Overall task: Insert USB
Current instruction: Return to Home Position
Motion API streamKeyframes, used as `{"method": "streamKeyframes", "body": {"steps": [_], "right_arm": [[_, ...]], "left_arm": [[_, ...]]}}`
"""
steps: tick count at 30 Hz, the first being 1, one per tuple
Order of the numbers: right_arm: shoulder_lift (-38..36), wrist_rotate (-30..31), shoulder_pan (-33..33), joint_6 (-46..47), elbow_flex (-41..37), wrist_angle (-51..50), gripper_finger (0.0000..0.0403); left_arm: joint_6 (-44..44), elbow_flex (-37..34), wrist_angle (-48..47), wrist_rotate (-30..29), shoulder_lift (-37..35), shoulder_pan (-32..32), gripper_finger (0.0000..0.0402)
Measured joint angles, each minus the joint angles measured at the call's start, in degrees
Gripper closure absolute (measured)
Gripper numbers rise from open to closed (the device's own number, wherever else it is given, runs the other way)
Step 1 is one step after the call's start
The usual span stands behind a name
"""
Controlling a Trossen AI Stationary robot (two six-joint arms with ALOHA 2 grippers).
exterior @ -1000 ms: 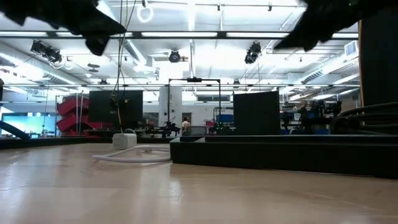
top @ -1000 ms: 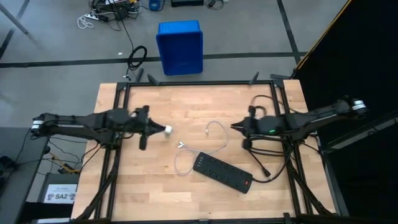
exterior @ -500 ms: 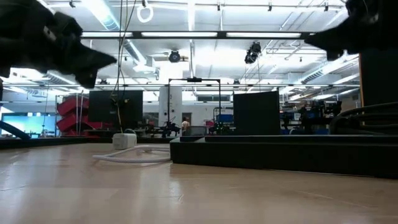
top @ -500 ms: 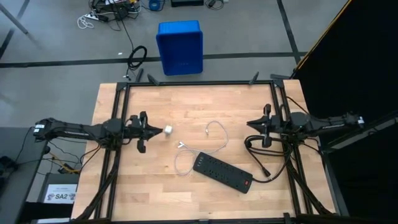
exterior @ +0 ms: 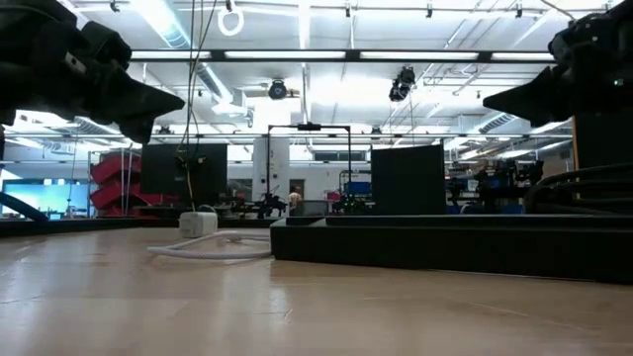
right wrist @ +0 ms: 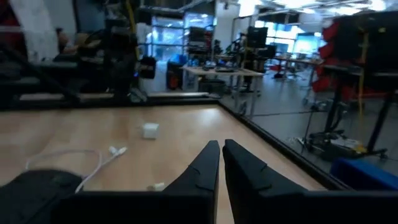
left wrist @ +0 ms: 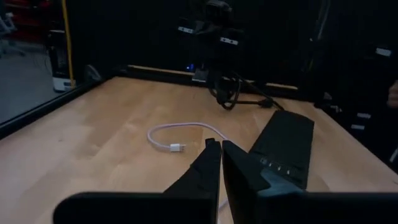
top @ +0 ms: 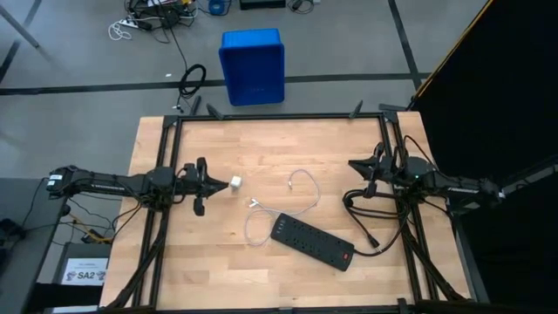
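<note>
The USB cable is thin and whitish and lies in loose loops on the table's middle, with one plug pointing toward my left gripper. It also shows in the right wrist view. A small white cube adapter sits on the wood just right of my left gripper. That gripper hovers shut above the table's left half. My right gripper is shut too and hangs over the right half, away from the cable.
A black power strip lies slantwise near the table's near middle, with its thick black cord coiling toward the right edge under my right arm. A blue bin stands on the floor beyond the far edge. Bare wood lies toward the far side.
My right arm has drawn back from the table's middle. My left gripper came lower, staying just left of the white cube. My right gripper pulled toward the right edge and a little toward the far edge. Cable, cube and power strip stayed where they were.
</note>
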Motion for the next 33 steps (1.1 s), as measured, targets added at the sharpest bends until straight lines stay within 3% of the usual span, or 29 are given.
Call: {"method": "streamKeyframes", "body": {"steps": [5,15,19,26,33], "right_arm": [[1.6,-0.1,-0.9,5.1,0.0,-0.1,0.0403],[3.8,-0.1,-1.0,4.3,0.0,-0.1,0.0402],[3.8,0.0,-1.0,4.3,0.0,0.1,0.0397],[3.8,0.0,-1.0,4.3,0.0,0.5,0.0396],[4.1,0.0,-1.0,4.2,0.0,0.8,0.0396]], "left_arm": [[2.6,0.0,0.1,0.4,0.0,0.0,0.0401],[3.9,0.0,-0.8,1.2,-1.6,0.0,0.0401],[3.5,2.4,-9.8,1.4,-6.5,0.0,0.0401],[2.1,6.9,-26.9,1.6,-21.4,0.0,0.0401],[3.6,5.1,-24.6,-1.7,-21.8,0.1,0.0401]]}}
